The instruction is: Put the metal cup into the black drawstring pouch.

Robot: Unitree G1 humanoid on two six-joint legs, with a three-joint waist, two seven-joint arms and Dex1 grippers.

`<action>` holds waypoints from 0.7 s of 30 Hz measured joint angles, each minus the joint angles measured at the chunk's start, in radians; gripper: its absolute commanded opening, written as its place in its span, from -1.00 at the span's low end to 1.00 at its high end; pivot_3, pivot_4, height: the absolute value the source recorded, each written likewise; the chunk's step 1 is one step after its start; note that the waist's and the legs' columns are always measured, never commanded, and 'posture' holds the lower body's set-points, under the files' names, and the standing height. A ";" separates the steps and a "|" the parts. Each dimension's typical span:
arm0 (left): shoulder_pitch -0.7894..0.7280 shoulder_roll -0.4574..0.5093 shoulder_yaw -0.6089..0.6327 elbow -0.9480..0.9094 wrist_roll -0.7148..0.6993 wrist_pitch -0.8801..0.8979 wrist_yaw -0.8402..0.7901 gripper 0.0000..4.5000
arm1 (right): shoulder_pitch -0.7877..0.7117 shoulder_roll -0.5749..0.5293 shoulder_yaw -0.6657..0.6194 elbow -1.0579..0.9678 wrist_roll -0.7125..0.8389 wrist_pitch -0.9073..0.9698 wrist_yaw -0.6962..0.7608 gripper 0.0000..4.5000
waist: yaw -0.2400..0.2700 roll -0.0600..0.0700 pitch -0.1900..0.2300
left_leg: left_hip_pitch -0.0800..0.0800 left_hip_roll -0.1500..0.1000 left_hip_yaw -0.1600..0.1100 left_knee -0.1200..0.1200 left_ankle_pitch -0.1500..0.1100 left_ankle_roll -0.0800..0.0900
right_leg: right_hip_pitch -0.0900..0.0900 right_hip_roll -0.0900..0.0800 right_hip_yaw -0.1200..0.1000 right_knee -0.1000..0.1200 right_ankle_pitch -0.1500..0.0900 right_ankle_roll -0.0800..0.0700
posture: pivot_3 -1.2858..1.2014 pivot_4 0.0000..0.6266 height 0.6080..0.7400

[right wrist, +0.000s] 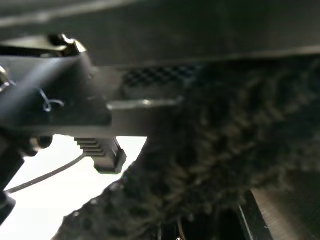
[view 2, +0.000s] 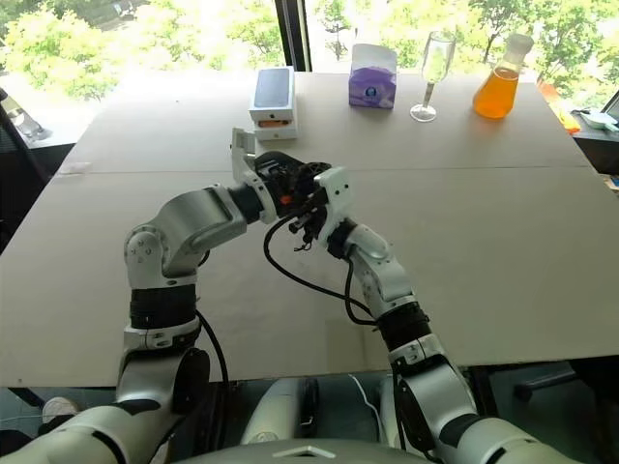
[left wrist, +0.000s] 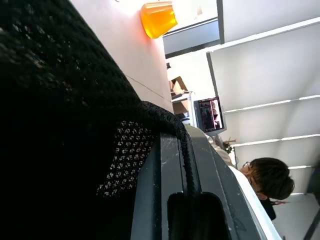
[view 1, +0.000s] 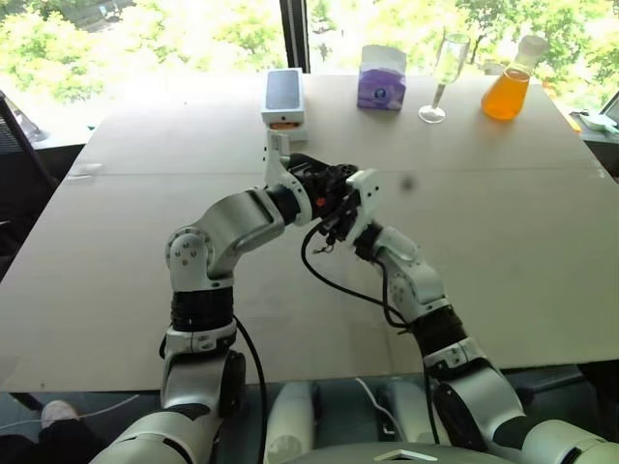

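Observation:
Above the middle of the table my two grippers meet on a bunched black drawstring pouch. The left gripper comes in from the left and is shut on the pouch's fabric. Coming up from the lower right, the right gripper is shut on it too. In the left wrist view, black mesh fabric lies against a dark finger. Close up in the right wrist view is the same knitted black fabric. The metal cup is hidden.
Along the table's far edge stand a white phone box, a purple tissue box, a tall clear stemmed glass and a flask of orange liquid. A person's head appears in the left wrist view.

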 measured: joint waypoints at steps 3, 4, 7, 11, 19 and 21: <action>0.002 -0.003 -0.005 -0.001 -0.007 -0.007 0.012 -1.00 | -0.007 0.000 0.003 0.025 -0.024 -0.027 -0.001 -0.95 | 0.000 0.000 0.000 | 0.000 0.000 0.000 0.000 0.000 0.000 | 0.000 0.000 0.000 0.000 0.000 0.000 | 0.03 -0.52 1.00; 0.004 -0.003 -0.005 -0.001 -0.008 -0.009 0.013 -1.00 | -0.010 -0.001 0.006 0.034 -0.040 -0.041 -0.005 -0.95 | 0.000 0.000 0.000 | 0.000 0.000 0.000 0.000 0.000 0.000 | 0.000 0.000 0.000 0.000 0.000 0.000 | 0.03 -0.52 1.00; 0.024 0.018 -0.010 -0.014 -0.012 -0.013 0.026 -1.00 | -0.026 -0.002 0.017 0.072 -0.095 -0.069 -0.023 -0.95 | -0.001 0.000 0.000 | 0.000 0.000 0.000 0.000 0.000 0.000 | 0.000 0.000 0.000 0.000 0.000 0.000 | 0.03 -0.52 1.00; 0.097 0.112 -0.049 -0.046 -0.008 0.031 0.003 -1.00 | -0.030 -0.004 0.041 0.117 -0.134 -0.064 -0.016 -0.95 | -0.003 0.000 0.000 | 0.000 0.000 0.000 -0.001 0.000 0.000 | 0.000 0.001 0.000 0.000 0.000 0.000 | 0.03 -0.52 1.00; 0.204 0.194 -0.068 -0.078 0.150 0.065 -0.231 -1.00 | -0.001 -0.074 0.106 0.090 -0.195 -0.048 0.072 0.67 | 0.002 0.001 0.000 | 0.000 -0.001 0.000 0.000 0.000 0.000 | 0.002 0.000 -0.001 -0.003 0.000 0.000 | 0.03 -0.52 1.00; 0.216 0.201 -0.075 -0.073 0.215 0.067 -0.307 -1.00 | 0.034 -0.121 0.120 0.006 -0.192 0.013 0.115 0.67 | 0.002 0.001 0.000 | 0.000 0.000 -0.001 -0.001 0.000 0.000 | 0.002 0.001 -0.002 -0.003 0.000 0.000 | 0.03 -0.52 1.00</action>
